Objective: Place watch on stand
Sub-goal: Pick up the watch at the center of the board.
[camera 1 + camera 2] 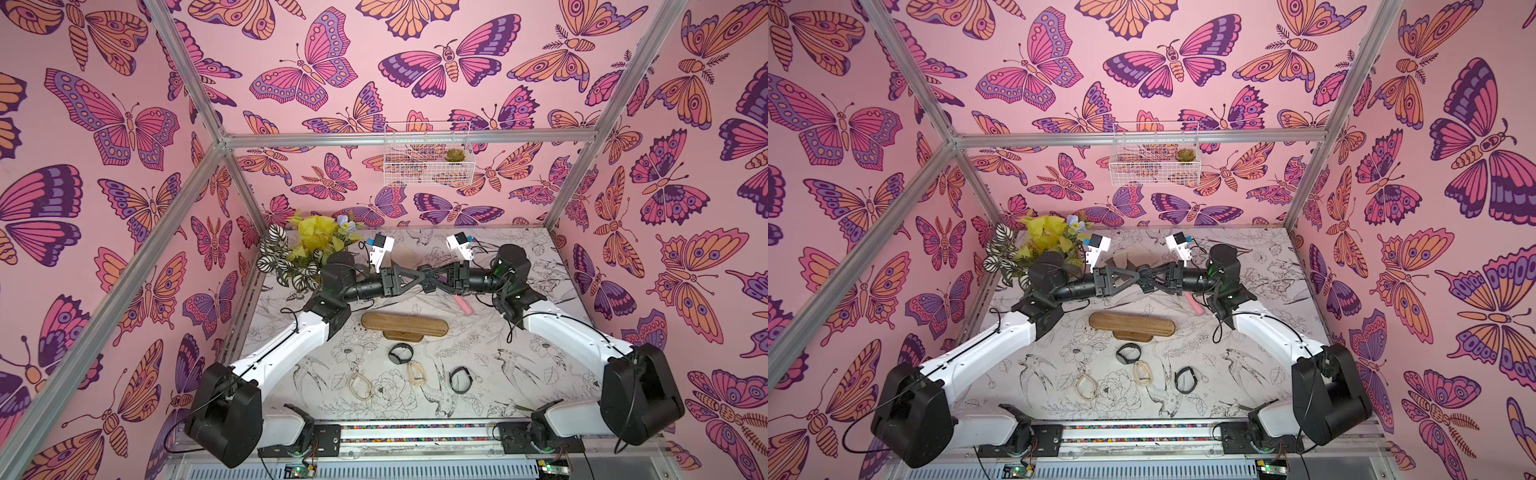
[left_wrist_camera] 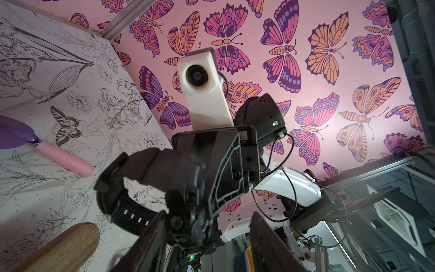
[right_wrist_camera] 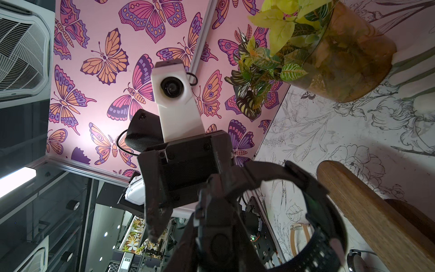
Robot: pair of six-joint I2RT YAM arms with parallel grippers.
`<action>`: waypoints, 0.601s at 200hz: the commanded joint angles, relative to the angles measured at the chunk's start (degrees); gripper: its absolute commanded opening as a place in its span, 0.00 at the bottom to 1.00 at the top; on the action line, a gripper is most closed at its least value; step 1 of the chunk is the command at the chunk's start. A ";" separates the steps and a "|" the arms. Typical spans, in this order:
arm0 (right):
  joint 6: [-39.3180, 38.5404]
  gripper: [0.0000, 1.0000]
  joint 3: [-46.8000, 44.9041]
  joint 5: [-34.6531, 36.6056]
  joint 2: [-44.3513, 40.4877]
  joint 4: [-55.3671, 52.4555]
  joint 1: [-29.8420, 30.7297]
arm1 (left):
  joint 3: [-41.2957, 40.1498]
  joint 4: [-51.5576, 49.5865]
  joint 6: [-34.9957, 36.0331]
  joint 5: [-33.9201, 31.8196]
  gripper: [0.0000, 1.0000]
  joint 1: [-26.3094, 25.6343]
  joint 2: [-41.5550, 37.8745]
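The left arm (image 1: 286, 345) and right arm (image 1: 569, 332) reach inward, meeting tip to tip at 12 o'clock from the stand (image 1: 404, 325), a long brown round-ended wooden bar on a small base. There the right gripper (image 2: 195, 193) pinches the black watch (image 2: 127, 209) aloft; the left gripper (image 3: 183, 207) has its fingers (image 2: 270, 240) spread wide near it.

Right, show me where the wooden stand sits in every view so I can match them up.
Top views: the stand lies crosswise, just below picture centre.
Left wrist: bottom left corner, one rounded end only.
Right wrist: lower right, running off the edge.
Shared landmark: the flower-print tabletop beneath it.
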 commanded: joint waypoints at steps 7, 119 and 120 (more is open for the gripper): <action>2.48 0.23 0.24 0.51 0.63 4.86 0.03 | -1.68 1.22 1.66 -0.73 0.46 -0.23 -1.64; 3.70 0.25 0.42 0.35 0.46 6.21 0.73 | -0.91 -0.06 3.21 -1.63 0.27 -0.31 -0.85; 3.65 0.25 0.42 0.36 0.46 6.21 0.73 | -0.86 -0.17 3.25 -1.64 0.26 -0.27 -0.85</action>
